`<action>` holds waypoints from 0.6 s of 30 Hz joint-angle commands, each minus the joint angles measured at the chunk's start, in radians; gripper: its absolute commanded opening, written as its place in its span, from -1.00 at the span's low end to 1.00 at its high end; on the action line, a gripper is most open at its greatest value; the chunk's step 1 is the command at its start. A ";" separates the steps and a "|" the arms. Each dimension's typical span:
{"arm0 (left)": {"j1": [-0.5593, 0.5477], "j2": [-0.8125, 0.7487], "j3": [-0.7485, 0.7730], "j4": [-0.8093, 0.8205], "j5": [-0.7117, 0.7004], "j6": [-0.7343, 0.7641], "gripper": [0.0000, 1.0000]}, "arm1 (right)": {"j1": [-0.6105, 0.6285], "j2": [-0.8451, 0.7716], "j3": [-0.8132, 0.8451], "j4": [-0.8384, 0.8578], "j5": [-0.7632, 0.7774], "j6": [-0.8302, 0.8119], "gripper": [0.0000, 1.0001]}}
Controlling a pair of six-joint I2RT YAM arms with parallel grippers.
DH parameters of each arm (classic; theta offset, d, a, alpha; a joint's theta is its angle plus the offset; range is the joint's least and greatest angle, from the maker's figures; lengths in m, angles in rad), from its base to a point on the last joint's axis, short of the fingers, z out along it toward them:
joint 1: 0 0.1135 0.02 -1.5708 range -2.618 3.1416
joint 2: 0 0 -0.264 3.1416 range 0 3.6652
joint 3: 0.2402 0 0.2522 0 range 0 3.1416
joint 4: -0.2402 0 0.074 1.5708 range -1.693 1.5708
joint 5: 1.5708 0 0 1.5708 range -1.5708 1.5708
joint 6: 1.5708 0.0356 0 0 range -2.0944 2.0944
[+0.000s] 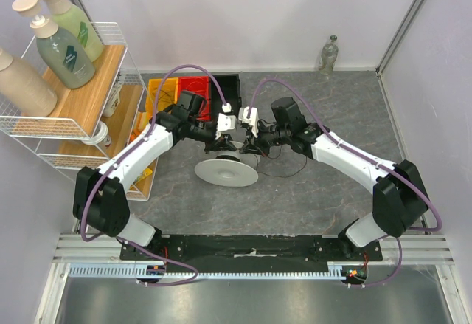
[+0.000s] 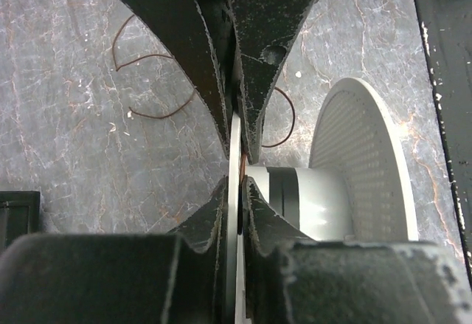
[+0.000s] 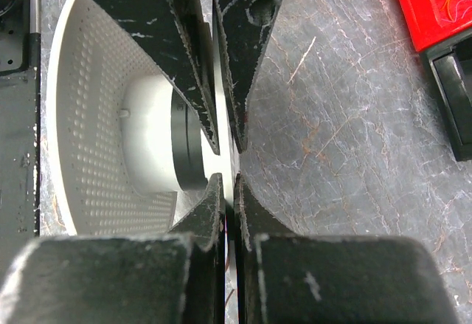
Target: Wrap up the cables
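Observation:
The white spool [image 1: 226,170] lies tilted on the grey table between both grippers. My left gripper [image 1: 234,145] is shut on the thin edge of the spool's near flange [image 2: 234,136]. The spool's core [image 2: 310,200] and far flange [image 2: 365,163] show to its right. The very thin dark cable [image 2: 151,110] lies in loose loops on the table, and a strand [image 2: 242,165] runs beside the pinched flange. My right gripper [image 1: 249,147] is shut on a flange edge [image 3: 225,128] too, with the dotted flange [image 3: 96,117] and core [image 3: 147,143] to its left. More cable [image 1: 286,170] trails right of the spool.
A wire rack [image 1: 44,128] with lotion bottles [image 1: 65,52] stands at the left. Yellow [image 1: 164,91] and red [image 1: 195,86] bins and a black bin [image 1: 227,88] sit behind the grippers. A small bottle [image 1: 330,54] stands at the back wall. The red bin [image 3: 435,7] shows in the right wrist view.

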 commanded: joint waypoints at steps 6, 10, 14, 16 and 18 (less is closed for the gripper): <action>0.007 0.026 0.073 -0.027 0.069 -0.035 -0.96 | 0.007 -0.017 0.065 0.090 0.034 0.036 -0.67; 0.038 0.018 0.090 0.000 0.070 -0.114 -0.96 | -0.029 -0.034 0.077 0.076 0.083 0.095 0.41; 0.058 -0.006 0.091 0.048 0.061 -0.162 -0.97 | -0.081 -0.084 0.073 0.070 0.098 0.124 0.63; 0.063 -0.014 0.105 0.065 0.055 -0.189 -0.96 | -0.115 -0.111 0.073 0.075 0.105 0.153 0.68; 0.067 -0.016 0.120 0.088 0.037 -0.227 -0.96 | -0.155 -0.130 0.079 0.073 0.131 0.191 0.73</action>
